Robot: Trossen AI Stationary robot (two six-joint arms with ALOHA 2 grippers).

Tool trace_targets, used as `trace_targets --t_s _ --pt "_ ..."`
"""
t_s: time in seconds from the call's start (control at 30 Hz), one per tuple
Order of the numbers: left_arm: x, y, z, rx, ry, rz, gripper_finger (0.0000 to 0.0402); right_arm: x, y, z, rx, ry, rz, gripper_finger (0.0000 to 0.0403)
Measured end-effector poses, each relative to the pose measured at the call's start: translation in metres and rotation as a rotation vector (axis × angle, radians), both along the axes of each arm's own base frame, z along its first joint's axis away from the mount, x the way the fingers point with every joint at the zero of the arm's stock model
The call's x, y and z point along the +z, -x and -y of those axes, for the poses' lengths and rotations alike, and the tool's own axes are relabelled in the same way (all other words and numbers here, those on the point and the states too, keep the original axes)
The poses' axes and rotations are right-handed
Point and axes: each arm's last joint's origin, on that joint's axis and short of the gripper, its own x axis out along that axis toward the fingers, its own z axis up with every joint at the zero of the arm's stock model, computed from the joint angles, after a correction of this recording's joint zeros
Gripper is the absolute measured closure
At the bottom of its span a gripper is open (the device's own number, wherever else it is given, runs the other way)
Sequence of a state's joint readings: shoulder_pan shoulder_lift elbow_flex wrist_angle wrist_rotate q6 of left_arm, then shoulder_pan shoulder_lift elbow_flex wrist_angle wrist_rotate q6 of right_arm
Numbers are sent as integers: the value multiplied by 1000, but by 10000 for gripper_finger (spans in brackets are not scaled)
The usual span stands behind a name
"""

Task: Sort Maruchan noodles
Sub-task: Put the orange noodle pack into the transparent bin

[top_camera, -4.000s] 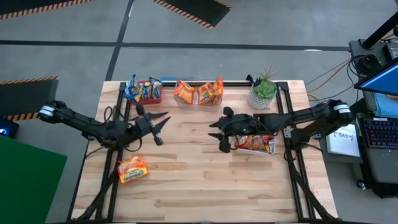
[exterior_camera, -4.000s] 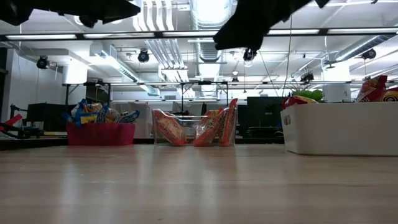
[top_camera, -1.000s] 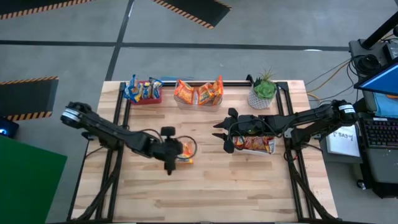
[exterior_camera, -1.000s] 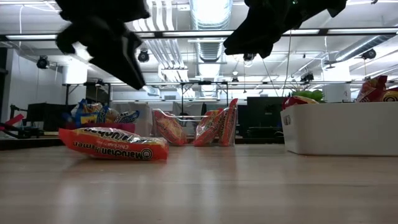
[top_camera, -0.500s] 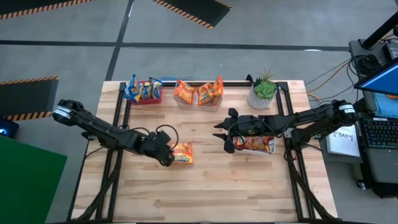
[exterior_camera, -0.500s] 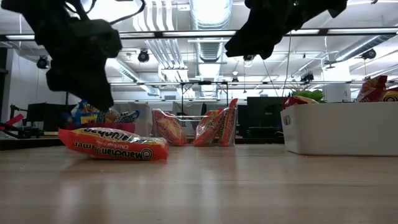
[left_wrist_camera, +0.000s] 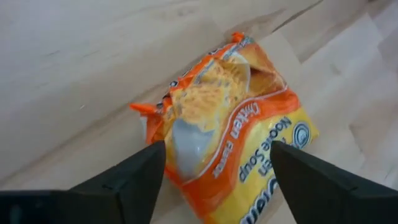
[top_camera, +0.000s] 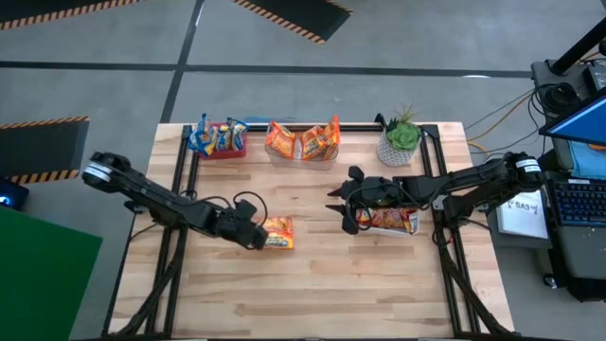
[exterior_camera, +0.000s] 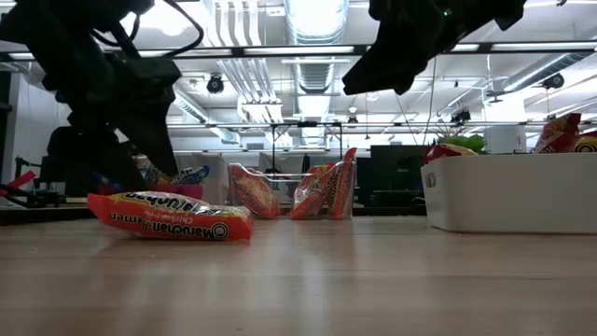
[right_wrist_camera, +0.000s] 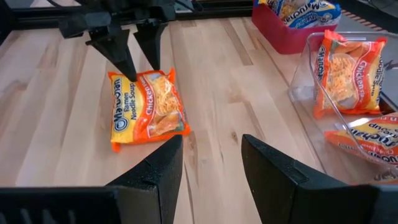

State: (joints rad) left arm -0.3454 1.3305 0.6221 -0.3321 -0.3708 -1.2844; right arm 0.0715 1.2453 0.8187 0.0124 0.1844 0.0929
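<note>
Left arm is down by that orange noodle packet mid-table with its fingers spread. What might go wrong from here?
1. The left gripper has its fingers open at one edge of the orange packet, which lies flat on the wood; closing there may pinch only the crinkly wrapper end and let it slip.
2. Moving in lower could just push the packet along the table.
3. The right gripper hangs by the white bin; carrying the packet toward the clear bin at the back could crowd it.

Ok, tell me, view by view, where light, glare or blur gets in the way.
Low view: bright ceiling lights behind turn both arms into black silhouettes; the orange packet on the table stays readable. Left wrist view: glare whitens the packet's wrapper, and the left tool's near fingers look soft. Right wrist view: evenly lit, print on the packet legible. High view: even, no harsh shadows.
</note>
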Motion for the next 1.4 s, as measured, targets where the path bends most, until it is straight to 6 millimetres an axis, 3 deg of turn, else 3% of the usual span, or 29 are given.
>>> trace_targets --t_s 0.4,0.63,1.1,1.4 --pt "-29 -16 5 16 -24 -32 131 -4 1 0 -2 -3 5 250" --pt "-34 -26 10 -20 -61 -57 181 -4 1 0 -2 -4 12 250" --pt "-14 -40 16 -171 -137 -33 390 -4 1 0 0 -1 12 250" --pt "25 -52 12 -271 -379 10 401 6 6 0 34 64 37 250"
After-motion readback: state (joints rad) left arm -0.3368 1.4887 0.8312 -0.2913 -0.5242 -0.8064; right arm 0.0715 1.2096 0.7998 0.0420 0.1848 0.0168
